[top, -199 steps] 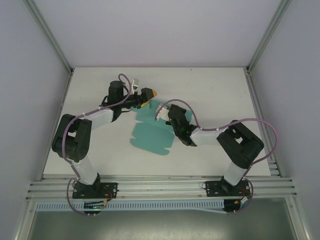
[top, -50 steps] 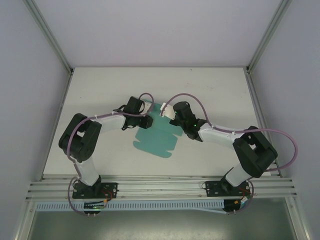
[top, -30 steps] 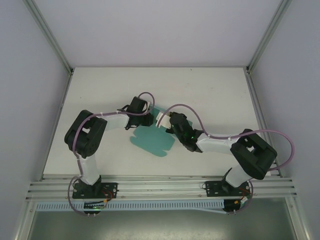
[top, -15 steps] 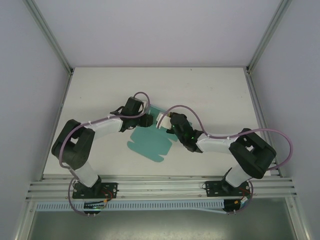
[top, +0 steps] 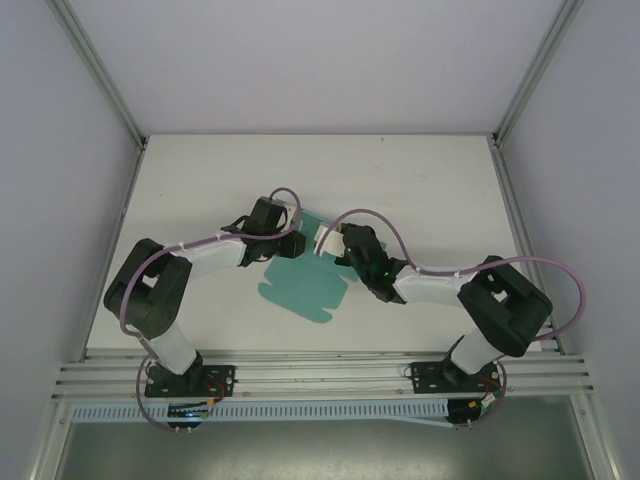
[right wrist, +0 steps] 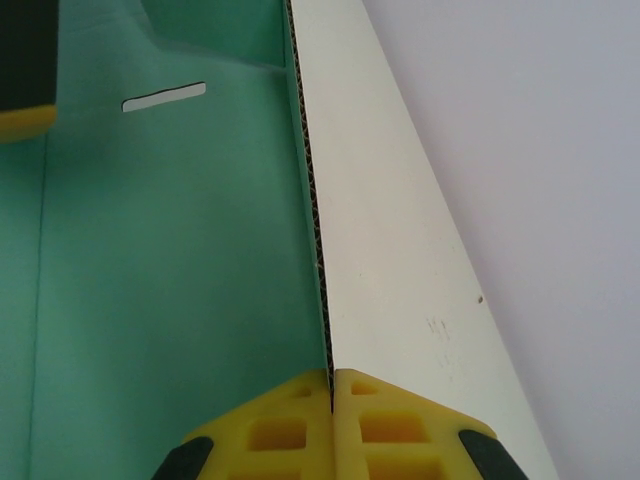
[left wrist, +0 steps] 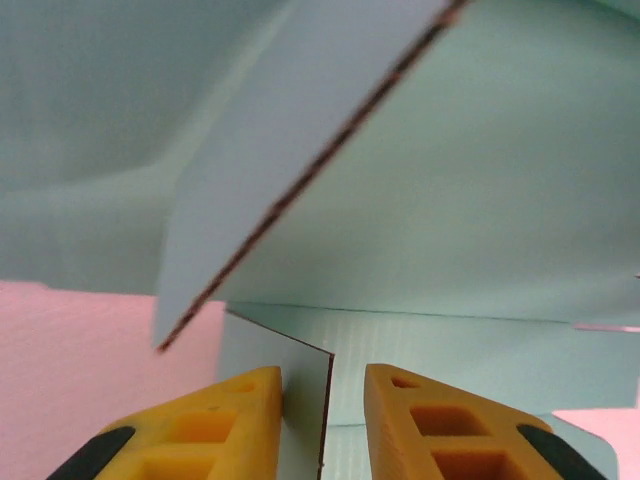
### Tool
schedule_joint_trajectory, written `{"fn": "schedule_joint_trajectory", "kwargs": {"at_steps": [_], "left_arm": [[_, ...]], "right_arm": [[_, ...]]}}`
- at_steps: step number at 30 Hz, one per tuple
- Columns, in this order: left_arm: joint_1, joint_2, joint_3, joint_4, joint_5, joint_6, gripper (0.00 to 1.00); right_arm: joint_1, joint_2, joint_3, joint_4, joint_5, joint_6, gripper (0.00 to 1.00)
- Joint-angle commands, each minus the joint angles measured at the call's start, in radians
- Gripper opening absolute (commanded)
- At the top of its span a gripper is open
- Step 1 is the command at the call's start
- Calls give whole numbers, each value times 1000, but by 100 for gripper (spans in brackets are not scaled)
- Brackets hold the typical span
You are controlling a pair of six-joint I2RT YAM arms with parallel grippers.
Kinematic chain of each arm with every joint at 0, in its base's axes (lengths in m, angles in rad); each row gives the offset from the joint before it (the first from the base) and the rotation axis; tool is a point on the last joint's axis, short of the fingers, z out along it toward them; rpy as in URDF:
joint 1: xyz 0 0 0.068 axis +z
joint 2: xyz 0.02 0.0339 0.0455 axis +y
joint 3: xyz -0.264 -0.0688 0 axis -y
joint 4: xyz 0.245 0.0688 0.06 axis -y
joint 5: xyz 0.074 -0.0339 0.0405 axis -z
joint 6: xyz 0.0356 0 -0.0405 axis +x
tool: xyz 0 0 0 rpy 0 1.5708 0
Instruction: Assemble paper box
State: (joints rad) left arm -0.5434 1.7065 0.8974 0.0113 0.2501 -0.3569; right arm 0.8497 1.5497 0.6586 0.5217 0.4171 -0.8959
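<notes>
The paper box [top: 303, 285] is a teal die-cut sheet lying mid-table, its far flaps raised between the two grippers. My left gripper [top: 289, 243] is at its far left corner. In the left wrist view the left gripper [left wrist: 322, 378] is open, and a thin upright flap [left wrist: 300, 400] leans on the left finger, clear of the right one. A larger teal panel [left wrist: 480, 200] rises behind it. My right gripper [top: 331, 244] is at the far right corner. In the right wrist view the right gripper [right wrist: 331, 376] is shut on an upright side wall [right wrist: 385, 230], white outside and teal inside [right wrist: 150, 250].
The white table [top: 420, 180] has open room behind and to both sides of the sheet. Aluminium frame posts [top: 95, 70] rise at the back corners, and a rail [top: 320, 375] runs along the near edge. Purple cables [top: 370, 215] loop over both arms.
Over the last second the left arm's elbow has swung down and to the left. Both grippers stay at the sheet's far edge, and the sheet has shifted only slightly.
</notes>
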Motion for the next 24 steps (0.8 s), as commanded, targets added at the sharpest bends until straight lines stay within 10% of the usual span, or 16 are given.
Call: {"fn": "schedule_joint_trajectory", "kwargs": {"at_steps": [1,12,19,24], "left_arm": [[-4,29,12,94,137,3,28],[-4,77,32,86,99,-29,36],[-4,-71,-23,34,40,-46,70],[2,-199,-111,-50,-71,-65,72]], "right_arm": [[16,33,18,57,-39,-32,0],[59,152,-41,262,35,-139,0],[37,132,-12,211,48,-193,0],[7,113,20,187,34,-214,0]]}}
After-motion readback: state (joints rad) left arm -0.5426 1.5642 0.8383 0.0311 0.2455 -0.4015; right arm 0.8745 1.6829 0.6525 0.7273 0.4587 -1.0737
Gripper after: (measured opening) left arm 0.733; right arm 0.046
